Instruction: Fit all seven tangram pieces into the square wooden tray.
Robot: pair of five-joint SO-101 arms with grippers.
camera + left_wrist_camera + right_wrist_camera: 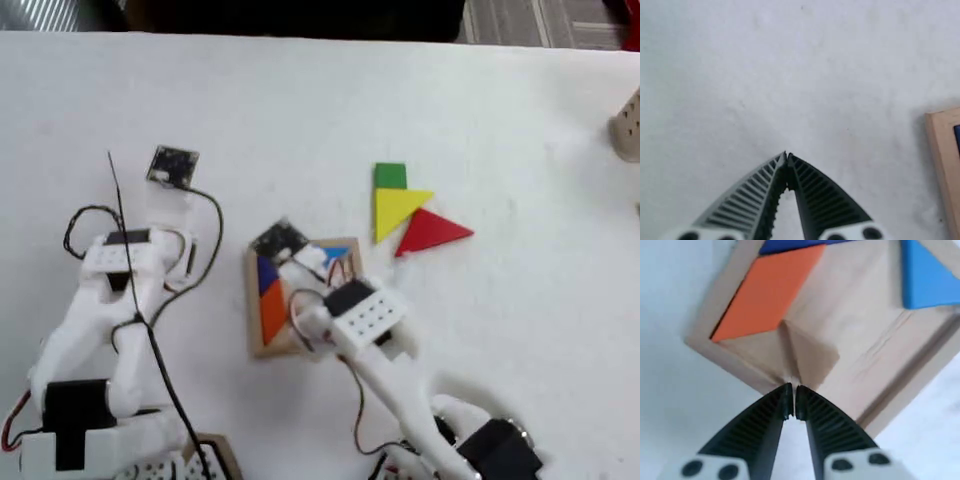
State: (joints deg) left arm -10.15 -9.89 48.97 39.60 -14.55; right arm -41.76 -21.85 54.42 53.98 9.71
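The right gripper [791, 390], jaws closed on nothing, hangs over a corner of the square wooden tray [251, 310]. The loose red triangle [430, 232], yellow triangle [397, 208] and green square [390, 176] lie beyond the tray toward the table's far right corner. They are nearer this arm than the closed, empty left gripper [786, 156].

white table [300, 100] under even light — past its far edge a dark strip [300, 15] and grey ribbed floor [540, 22].

Near the wooden tray [251, 310] lie 3 loose pieces: green square [390, 176], yellow triangle [395, 208], red triangle [430, 232].
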